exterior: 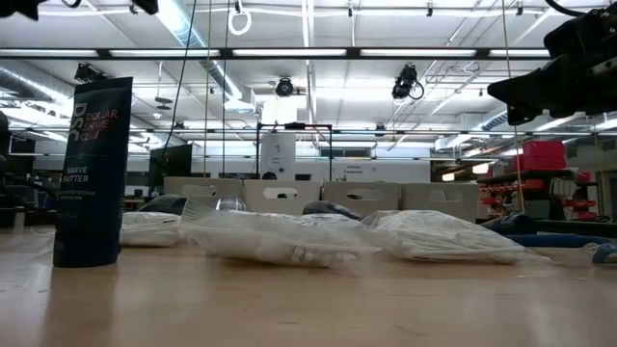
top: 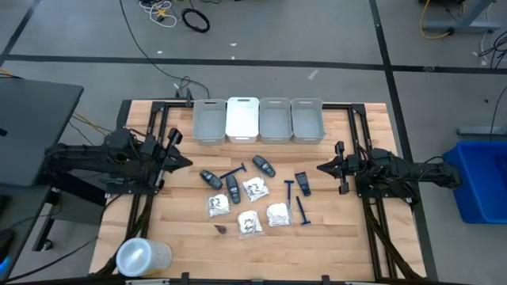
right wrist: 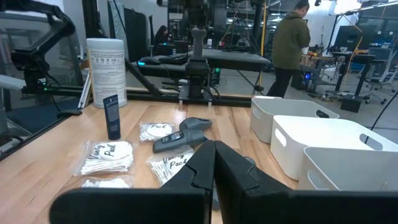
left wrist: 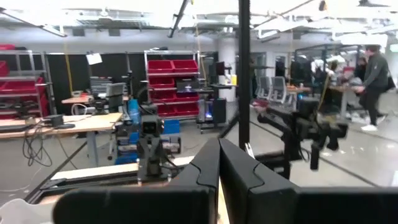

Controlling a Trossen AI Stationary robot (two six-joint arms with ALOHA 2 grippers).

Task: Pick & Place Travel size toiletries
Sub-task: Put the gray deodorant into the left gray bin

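Note:
The travel size toiletries lie loose on the wooden table's middle: dark oval cases (top: 211, 179) (top: 264, 165), white crinkly packets (top: 253, 188) (right wrist: 107, 155) and thin blue razors (top: 303, 211). A small dark tube (right wrist: 112, 117) stands upright among them on its base. My left gripper (top: 188, 164) hangs shut over the table's left part, raised, its fingers (left wrist: 219, 144) pointing toward the right arm. My right gripper (top: 320, 168) waits shut at the table's right, level, pointing at the pile (right wrist: 214, 144). Neither holds anything.
Several rectangular bins stand in a row along the far edge, grey (top: 209, 120) (top: 307, 119) and white (top: 242, 119). A white canister (top: 142, 257) stands at the near left corner. Bare wood lies between each gripper and the pile. A person (right wrist: 290, 43) stands beyond the table.

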